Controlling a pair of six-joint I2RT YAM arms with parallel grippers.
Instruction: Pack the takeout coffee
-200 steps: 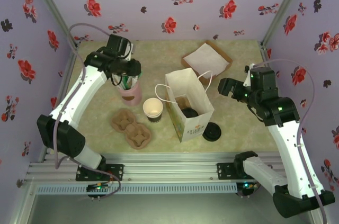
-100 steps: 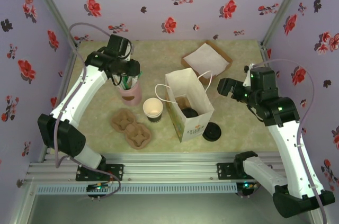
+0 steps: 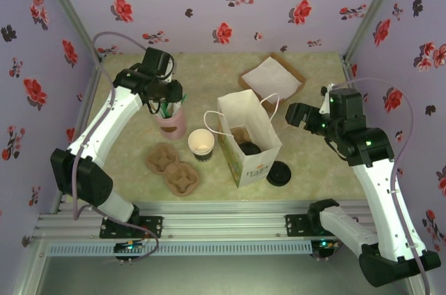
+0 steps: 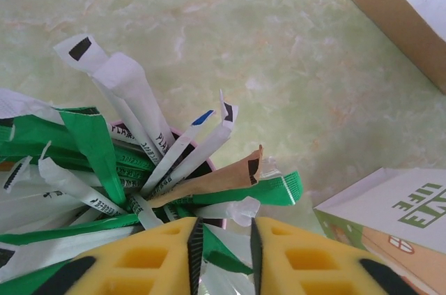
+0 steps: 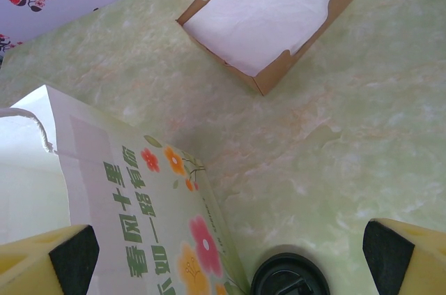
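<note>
The coffee cup (image 3: 201, 143) stands upright and open-topped on the bench (image 3: 209, 72), its black lid (image 3: 279, 173) off. The cup sits between the pink cup (image 3: 171, 123) of stirrers (image 4: 118, 169) on its far left and the paper bag (image 3: 247, 138) just beside it on the right. The lid lies flat on the bench on the other side of the bag, near the bag's near right corner, so the bag stands between cup and lid.

The left gripper (image 3: 162, 104) hangs over the pink cup, to the far left of the coffee cup and not touching it. In the left wrist view the left gripper (image 4: 224, 253) has its jaws drawn close together, with green and white stirrer wrappers lying in the narrow gap. Whether they actually pinch a wrapper I cannot tell.

The right gripper (image 3: 296, 115) hovers right of the bag's top edge with its jaws spread wide and nothing between them. The lid lies on the bench below it, nearer and a little left. In the right wrist view the lid (image 5: 289, 277) shows at the lower edge between the fingers of the right gripper (image 5: 230, 260), beside the bag's printed wall (image 5: 139, 225).

One brown two-cup carrier lies near left of the coffee cup. A cardboard tray (image 3: 293, 65) holding a white napkin (image 3: 270, 75) sits at the far right.
</note>
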